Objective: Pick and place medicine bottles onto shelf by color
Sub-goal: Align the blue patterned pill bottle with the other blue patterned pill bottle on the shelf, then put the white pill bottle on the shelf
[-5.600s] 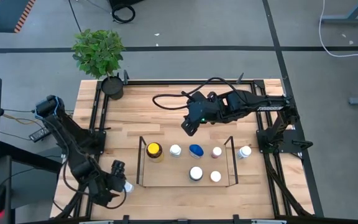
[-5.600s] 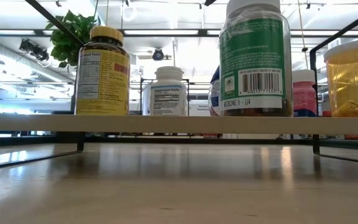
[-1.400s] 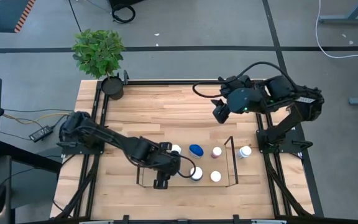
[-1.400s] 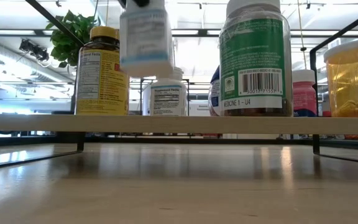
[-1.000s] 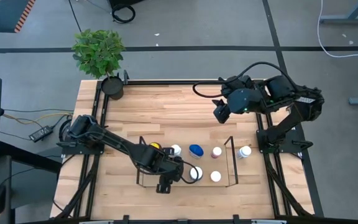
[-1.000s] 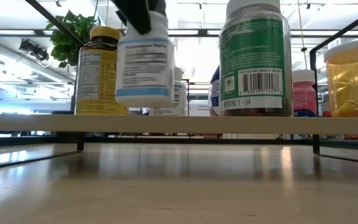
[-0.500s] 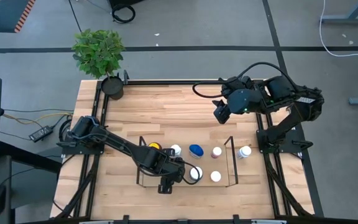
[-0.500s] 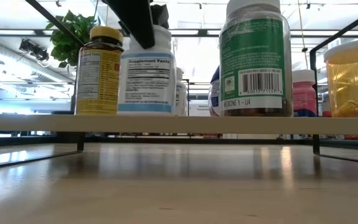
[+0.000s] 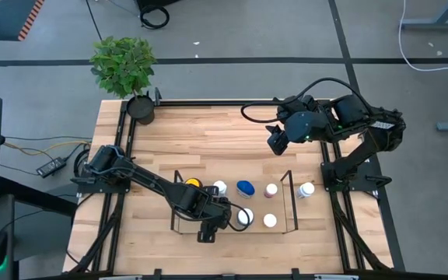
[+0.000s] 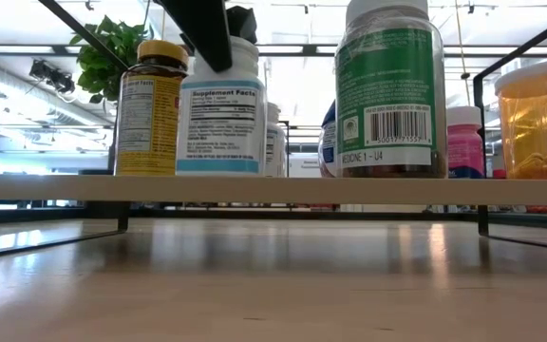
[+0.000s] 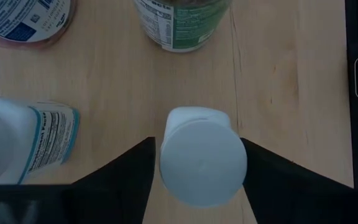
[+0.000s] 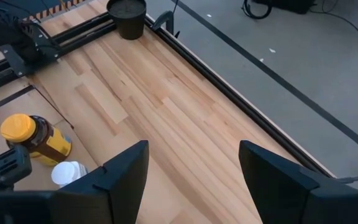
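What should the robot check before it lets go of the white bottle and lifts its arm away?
1. White-capped white bottle standing upright on the black wire shelf: ok.
2. Left claw fingers clear of the bottle: not ok, a thin gap on one side only.
3. Green-labelled bottle apart from the white one: ok.
4. Amber yellow-lidded jar upright: ok.
5. Right claw out of the way, above the far table: ok.

Two matte black jointed arms, looping black cables, flat angular dark claw fingers (image 12: pixel 122 171)
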### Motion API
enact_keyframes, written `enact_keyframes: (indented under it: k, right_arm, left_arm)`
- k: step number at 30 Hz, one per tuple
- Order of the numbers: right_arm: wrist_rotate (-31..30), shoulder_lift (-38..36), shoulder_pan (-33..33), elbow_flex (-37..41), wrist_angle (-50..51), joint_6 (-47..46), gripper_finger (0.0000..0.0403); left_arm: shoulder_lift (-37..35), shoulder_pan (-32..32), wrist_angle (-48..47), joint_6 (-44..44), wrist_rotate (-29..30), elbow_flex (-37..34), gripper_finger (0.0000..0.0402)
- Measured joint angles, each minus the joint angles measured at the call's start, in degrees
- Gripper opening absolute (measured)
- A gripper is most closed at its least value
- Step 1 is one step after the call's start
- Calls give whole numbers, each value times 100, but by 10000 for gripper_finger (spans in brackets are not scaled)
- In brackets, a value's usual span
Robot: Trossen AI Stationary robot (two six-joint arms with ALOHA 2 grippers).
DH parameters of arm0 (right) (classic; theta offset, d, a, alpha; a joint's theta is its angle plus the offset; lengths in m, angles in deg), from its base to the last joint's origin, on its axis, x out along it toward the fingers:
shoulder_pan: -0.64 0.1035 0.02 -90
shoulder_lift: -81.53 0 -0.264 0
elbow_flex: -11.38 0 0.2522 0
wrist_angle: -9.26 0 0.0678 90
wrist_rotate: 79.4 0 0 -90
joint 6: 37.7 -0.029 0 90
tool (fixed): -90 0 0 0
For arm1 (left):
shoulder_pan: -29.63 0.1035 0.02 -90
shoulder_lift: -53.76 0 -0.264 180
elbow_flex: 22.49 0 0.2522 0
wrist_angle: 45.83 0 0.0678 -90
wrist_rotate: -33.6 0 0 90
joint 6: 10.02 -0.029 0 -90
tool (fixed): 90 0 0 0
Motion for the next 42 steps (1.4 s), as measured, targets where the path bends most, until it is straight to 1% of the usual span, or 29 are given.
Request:
enact_keyframes:
  k: [6, 14, 17, 21, 25, 32, 36, 42]
  right_arm:
    - [0, 2, 0, 0, 25, -23, 257]
    - [2, 2, 0, 0, 27, -88, 257]
    - [2, 2, -1, 0, 56, -164, 257]
    - [66, -2, -2, 53, 208, -468, 257]
    - [424, -7, 0, 204, 213, -666, 257]
    - [916, -13, -9, 672, 216, -1616, 257]
    - [1339, -13, -7, 1090, 213, -1617, 257]
    - [1797, -53, -4, 1766, 201, -1101, 257]
  left_arm:
    - [0, 9, 2, 36, 2, 0, 257]
    - [0, 11, 2, 42, 0, 0, 282]
    - [0, 17, -70, 36, 0, 119, 292]
    - [-2, 73, -272, -3, -2, 494, 309]
    - [-2, 165, -605, -75, 2, 936, 327]
    - [-7, 254, -1440, -224, 1, 1678, 341]
    - [-13, 297, -1842, -366, 26, 2180, 341]
    - [-15, 299, -2149, -550, 349, 2936, 341]
